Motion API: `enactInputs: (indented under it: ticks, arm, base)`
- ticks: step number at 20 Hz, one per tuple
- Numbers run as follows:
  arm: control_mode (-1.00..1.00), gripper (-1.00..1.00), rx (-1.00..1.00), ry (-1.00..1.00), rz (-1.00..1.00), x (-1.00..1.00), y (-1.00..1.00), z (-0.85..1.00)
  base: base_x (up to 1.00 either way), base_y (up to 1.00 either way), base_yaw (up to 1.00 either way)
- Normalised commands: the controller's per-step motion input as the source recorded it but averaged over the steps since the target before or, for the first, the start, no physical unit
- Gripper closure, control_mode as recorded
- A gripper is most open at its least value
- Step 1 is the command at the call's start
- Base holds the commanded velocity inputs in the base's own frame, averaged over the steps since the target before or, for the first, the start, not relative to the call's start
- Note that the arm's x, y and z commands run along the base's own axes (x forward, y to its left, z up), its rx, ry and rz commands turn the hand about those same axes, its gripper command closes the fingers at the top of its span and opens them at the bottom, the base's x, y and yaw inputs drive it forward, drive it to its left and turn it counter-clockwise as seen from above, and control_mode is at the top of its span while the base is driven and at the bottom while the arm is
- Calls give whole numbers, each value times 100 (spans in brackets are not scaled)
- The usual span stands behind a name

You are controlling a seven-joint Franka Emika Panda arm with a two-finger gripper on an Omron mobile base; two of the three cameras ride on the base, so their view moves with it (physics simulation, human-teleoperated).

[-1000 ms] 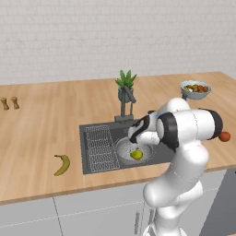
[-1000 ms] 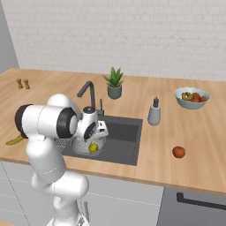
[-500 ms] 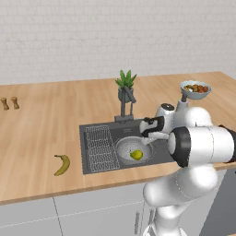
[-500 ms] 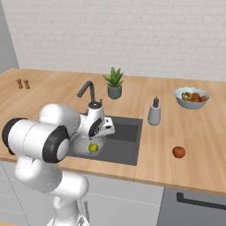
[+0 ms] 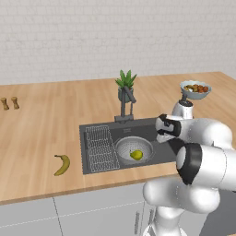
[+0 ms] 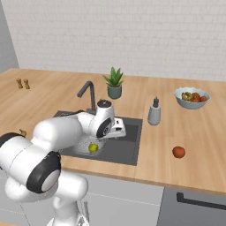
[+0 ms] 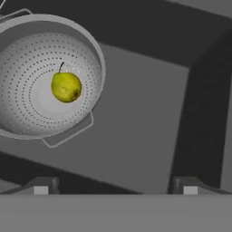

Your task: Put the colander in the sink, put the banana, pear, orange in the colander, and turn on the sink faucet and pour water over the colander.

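The silver mesh colander (image 5: pixel 133 148) sits in the dark sink (image 5: pixel 152 123), right of the wire rack (image 5: pixel 99 147). A yellow-green pear (image 7: pixel 66 87) lies at the bottom of the colander (image 7: pixel 43 54). My gripper (image 7: pixel 114 188) hovers open and empty over the bare sink floor (image 7: pixel 140 122), beside the colander's right rim. Left of the sink, the banana (image 5: pixel 62 164) lies on the wooden counter. The orange (image 6: pixel 178 152) rests on the counter right of the sink. The dark faucet (image 5: pixel 126 103) stands behind the basin, with no water running.
A potted plant (image 6: pixel 114 84) stands behind the faucet. A soap dispenser (image 6: pixel 154 112) and a pale blue fruit bowl (image 6: pixel 192 97) stand at the right rear. Two small shakers (image 5: pixel 9 103) sit far left. My arm's bulky elbow hangs over the counter's front edge.
The arm has swung its elbow outward and the hand has drawn back from over the colander toward the sink's right half. The pear stays in the colander.
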Motion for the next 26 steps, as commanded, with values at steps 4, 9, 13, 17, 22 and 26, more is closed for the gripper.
enactInputs:
  ticks: [4, 9, 13, 17, 22, 26]
  arm:
    - [-100, -100, -1, -2, -8, -32, -72, 23]
    - [-100, -100, 0, -2, 0, -23, -79, 17]
    - [-100, -100, -1, 0, 0, -1, -82, 5]
    - [-100, -100, -4, 1, 0, 0, -79, 12]
    - [-100, -100, 0, 7, -19, 10, -77, 8]
    - [-100, -100, 1, 11, -27, 12, -69, 6]
  base:
    - [0, 0, 0]
    - [0, 0, 0]
    - [0, 0, 0]
    - [0, 0, 0]
    - [0, 0, 0]
    - [0, 0, 0]
